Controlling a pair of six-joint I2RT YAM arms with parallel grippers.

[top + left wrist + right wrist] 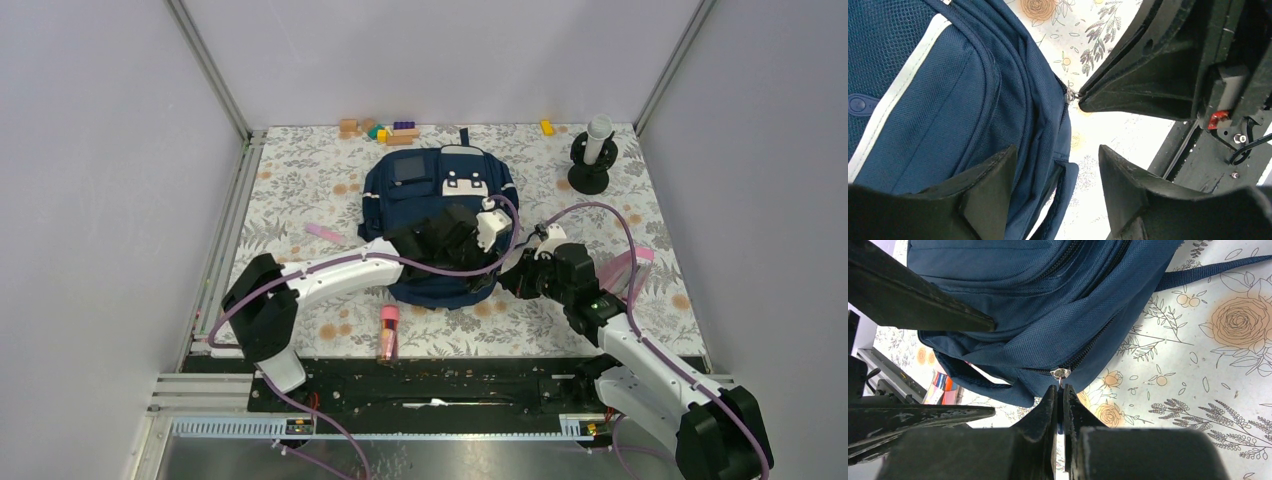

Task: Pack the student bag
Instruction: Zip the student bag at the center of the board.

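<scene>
The student bag [430, 185] is navy blue and lies flat at the middle of the flowered table. My right gripper [1060, 389] is shut on the bag's silver zipper pull [1060, 374], at the near right corner of the bag [1048, 300]. In the top view that gripper [512, 278] sits at the bag's lower right edge. My left gripper [1055, 155] is open beside the same corner, one finger over the bag fabric [948, 100], the other over the table, with nothing held. From the left wrist, the right gripper [1080, 100] pinches the pull [1071, 95].
A pink tube [387, 330] lies near the front edge and a pink stick [323, 232] lies left of the bag. Coloured blocks [385, 130] and a yellow block [547, 127] are at the back. A black stand with a white cylinder [592, 155] stands back right.
</scene>
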